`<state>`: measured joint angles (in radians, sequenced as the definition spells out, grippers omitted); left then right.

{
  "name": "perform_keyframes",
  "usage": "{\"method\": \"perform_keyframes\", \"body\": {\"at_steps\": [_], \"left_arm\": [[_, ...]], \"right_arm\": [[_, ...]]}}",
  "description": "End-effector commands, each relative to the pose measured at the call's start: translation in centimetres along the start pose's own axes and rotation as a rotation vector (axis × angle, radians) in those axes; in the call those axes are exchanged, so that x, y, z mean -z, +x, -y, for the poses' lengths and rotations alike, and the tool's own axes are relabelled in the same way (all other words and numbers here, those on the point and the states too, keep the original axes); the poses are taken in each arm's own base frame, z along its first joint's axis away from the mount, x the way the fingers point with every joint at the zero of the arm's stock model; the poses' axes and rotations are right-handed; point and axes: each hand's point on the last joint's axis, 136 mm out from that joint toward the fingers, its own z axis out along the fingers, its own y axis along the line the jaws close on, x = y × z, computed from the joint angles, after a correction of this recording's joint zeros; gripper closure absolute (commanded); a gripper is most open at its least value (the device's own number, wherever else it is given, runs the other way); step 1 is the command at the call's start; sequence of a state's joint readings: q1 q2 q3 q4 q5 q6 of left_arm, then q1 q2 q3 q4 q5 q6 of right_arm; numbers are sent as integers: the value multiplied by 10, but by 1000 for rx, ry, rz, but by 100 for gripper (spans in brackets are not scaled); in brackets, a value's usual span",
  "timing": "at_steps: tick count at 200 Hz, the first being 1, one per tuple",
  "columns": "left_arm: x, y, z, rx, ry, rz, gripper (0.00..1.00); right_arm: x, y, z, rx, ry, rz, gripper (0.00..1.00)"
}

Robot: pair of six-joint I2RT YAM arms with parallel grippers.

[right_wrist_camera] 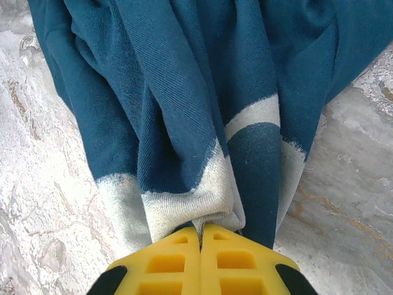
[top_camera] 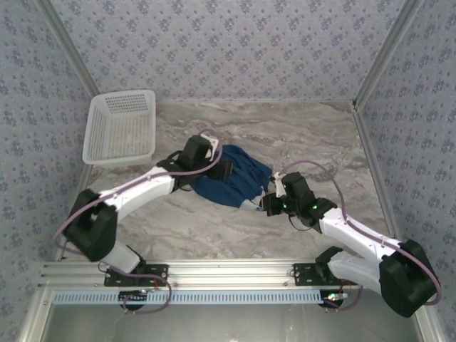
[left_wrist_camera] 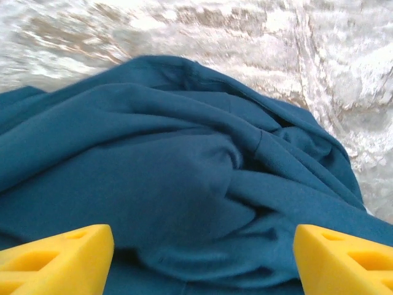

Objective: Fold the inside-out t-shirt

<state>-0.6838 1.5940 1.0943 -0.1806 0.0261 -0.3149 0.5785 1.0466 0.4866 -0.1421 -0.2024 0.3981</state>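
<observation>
Right gripper (right_wrist_camera: 200,233) clamped on t-shirt (right_wrist_camera: 184,92) pale hem edge — left gripper (left_wrist_camera: 204,241) spread wide above cloth — open table (top_camera: 320,135) around.

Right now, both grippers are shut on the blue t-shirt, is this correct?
Not both. In the left wrist view the left gripper stands open, its jaws apart over the t-shirt. The right gripper is shut on the t-shirt, as you say.
</observation>
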Motion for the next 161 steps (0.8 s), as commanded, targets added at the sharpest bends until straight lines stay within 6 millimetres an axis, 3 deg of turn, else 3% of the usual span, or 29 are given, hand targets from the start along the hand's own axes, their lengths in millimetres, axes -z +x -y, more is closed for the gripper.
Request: {"method": "perform_keyframes", "body": {"at_steps": [1, 32, 53, 65, 85, 116, 136, 161], "left_arm": [[-23, 4, 8, -42, 34, -101, 31], [-39, 3, -6, -38, -35, -157, 62], [-26, -15, -10, -12, -15, -106, 89], [-12, -33, -8, 13, 30, -41, 100], [33, -75, 7, 62, 199, 133, 100], [135, -139, 23, 123, 469, 446, 100], [186, -160, 29, 100, 539, 557, 100], [228, -174, 39, 61, 604, 631, 100]], "right_arm": [[1, -5, -5, 36, -16, 9, 100], [8, -6, -3, 36, 3, 22, 100], [12, -6, 3, 30, 28, 39, 100], [14, -8, 6, 23, 42, 54, 100], [18, -11, 14, -2, 82, 94, 100], [32, -28, 25, -17, 148, 224, 100], [37, -35, 24, -14, 142, 288, 100], [37, -39, 21, 17, 142, 329, 100]]}}
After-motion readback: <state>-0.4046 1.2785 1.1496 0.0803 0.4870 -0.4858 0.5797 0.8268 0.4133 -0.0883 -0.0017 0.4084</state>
